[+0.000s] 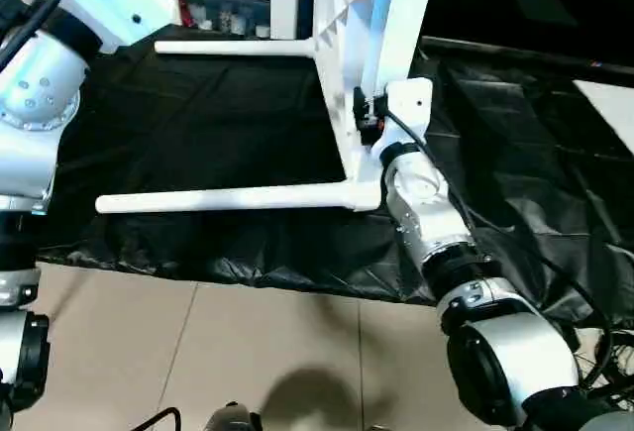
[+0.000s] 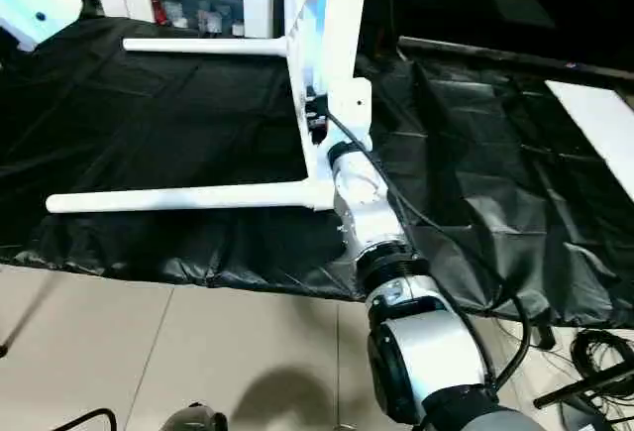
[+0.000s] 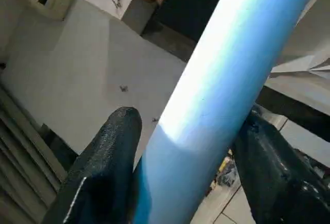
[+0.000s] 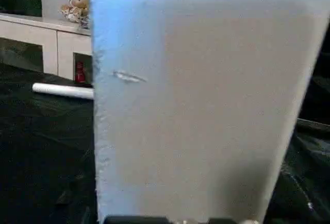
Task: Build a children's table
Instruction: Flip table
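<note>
Left gripper (image 3: 180, 183) fingers clamp a leg (image 3: 227, 80) — right gripper fingers cannot be told; align leg squarely with table (image 1: 342, 124) socket — then press

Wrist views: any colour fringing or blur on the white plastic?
Left wrist view: the tube leg between the left gripper's fingers is glary, shading to blue. Right wrist view: a close, soft white panel with a blue fringe along one edge.

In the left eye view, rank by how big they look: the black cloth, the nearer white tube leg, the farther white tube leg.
1. Black cloth, by far the largest.
2. Nearer white tube leg.
3. Farther white tube leg, which looks shorter, though its distance from the camera may account for that.
</note>
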